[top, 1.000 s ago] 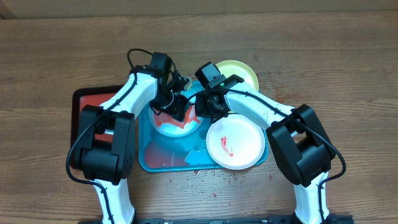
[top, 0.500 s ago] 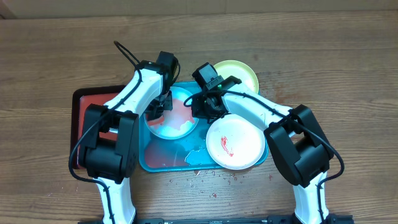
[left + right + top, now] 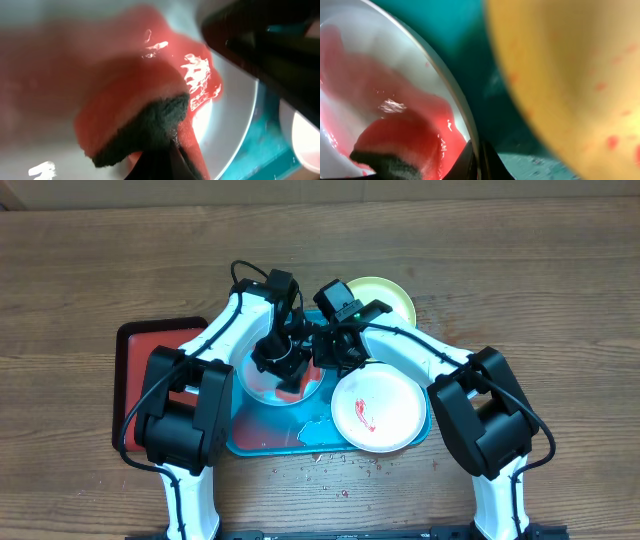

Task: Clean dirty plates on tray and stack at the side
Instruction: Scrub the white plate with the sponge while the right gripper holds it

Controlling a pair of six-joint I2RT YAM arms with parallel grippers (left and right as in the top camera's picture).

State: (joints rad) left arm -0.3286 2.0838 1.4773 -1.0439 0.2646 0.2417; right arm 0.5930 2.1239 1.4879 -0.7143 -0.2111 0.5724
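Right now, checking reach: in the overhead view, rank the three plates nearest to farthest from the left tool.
1. Blue plate, under the left tool.
2. White plate, to its right, nearer the robot.
3. Yellow-green plate, right, farther back.

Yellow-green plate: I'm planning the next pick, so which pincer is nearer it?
Right. The right pincer grips the rim of the blue-rimmed plate, just short of the yellow-green plate. The left pincer holds a sponge farther off, over the blue-rimmed plate.
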